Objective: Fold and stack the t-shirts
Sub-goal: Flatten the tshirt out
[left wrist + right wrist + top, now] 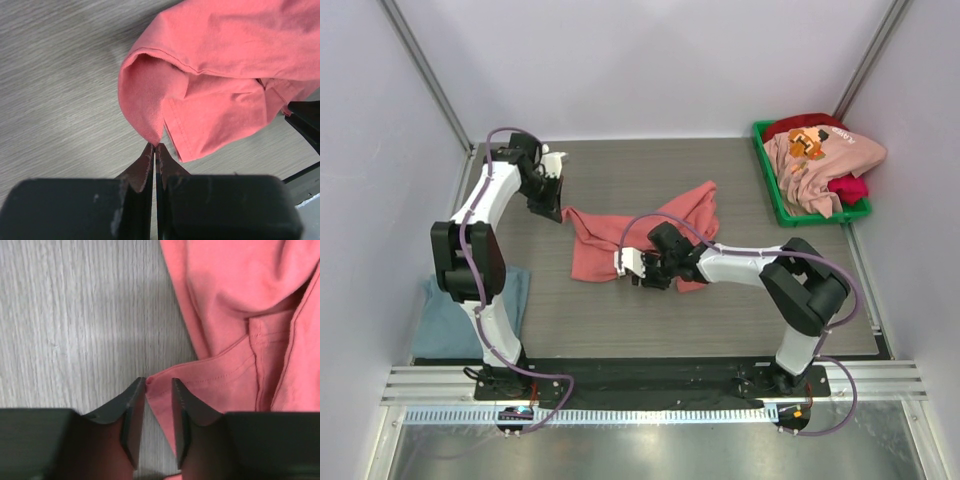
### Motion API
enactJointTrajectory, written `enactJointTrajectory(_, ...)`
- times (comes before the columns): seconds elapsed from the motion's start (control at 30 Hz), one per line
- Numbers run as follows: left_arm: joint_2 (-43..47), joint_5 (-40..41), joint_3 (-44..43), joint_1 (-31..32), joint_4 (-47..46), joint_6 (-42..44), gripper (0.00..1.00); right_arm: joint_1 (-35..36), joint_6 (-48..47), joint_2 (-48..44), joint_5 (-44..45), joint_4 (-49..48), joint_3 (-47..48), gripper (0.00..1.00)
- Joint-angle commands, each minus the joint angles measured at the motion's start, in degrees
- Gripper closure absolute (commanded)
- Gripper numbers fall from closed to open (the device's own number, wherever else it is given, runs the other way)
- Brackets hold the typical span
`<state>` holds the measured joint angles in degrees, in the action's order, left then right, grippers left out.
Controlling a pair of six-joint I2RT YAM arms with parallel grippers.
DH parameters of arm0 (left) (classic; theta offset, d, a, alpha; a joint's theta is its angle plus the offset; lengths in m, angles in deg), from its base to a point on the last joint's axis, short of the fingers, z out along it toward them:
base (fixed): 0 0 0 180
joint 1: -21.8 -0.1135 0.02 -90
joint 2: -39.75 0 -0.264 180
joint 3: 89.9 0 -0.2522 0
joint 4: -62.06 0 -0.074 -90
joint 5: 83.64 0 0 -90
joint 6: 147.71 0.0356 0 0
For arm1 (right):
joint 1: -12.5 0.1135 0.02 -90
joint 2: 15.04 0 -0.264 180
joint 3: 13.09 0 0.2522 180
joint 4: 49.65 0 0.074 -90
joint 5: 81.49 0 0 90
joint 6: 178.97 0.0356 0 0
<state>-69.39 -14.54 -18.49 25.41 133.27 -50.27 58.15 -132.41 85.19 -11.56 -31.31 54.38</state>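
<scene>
salmon-red t-shirt [595, 245] lies bunched mid table [740, 310], not flat yet, so the step looks like spreading it out before the first fold; left gripper [155, 147] is clamped tight on a puckered bit of its hem at the far-left end, cloth tip pinched between the closed fingers; right gripper [159, 385] is low over the near hem corner, jaws part-way apart astride the stitched edge, gap visible, not clamped on it; to do it well I'd say the right needs the corner deeper between its pads before closing, catch one layer only, then both pull apart evenly to take the slack out and lay it smooth, no lifting one side high; counts: 4 tees seen, 1 salmon on table, 1 grey-blue t-shirt [440, 320] folded at near-left edge, light pink t-shirt [820, 160] with orange print and crimson t-shirt [850, 188] heaped in the green bin [772, 195]; 1 bin, 2 grippers
</scene>
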Motion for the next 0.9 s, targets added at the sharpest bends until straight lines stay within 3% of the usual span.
enactJointTrajectory(0.0, -0.6, -1.3, -2.7, -0.2, -0.8, -0.8, 1.00, 0.2, -1.6, 2.9, 0.6, 2.4, 3.4, 0.68)
enactJointTrajectory(0.07, -0.7, -1.3, -2.8, -0.2, -0.7, -0.8, 1.00, 0.2, -1.6, 4.1, 0.0, 5.1, 5.0, 0.84)
enactJointTrajectory(0.2, -0.5, -1.4, -2.6, -0.3, -0.7, -0.6, 1.00, 0.1, -1.4, 4.1, -0.8, 8.4, 6.3, 0.99)
enactJointTrajectory(0.5, 2.3, -0.9, -6.2, -0.3, 0.2, 0.3, 1.00, -2.1, -0.8, -10.4, 4.9, 17.8, 14.1, 0.99)
enactJointTrajectory(0.73, 4.2, 0.5, -22.2, -0.3, 3.4, 3.4, 1.00, -7.8, -2.0, -18.1, 27.8, 15.9, 23.6, 0.99)
enactJointTrajectory(0.87, 4.8, 1.4, -32.2, -0.2, 6.3, 4.2, 1.00, -15.1, 0.8, -17.4, 34.6, 12.5, 31.7, 0.99)
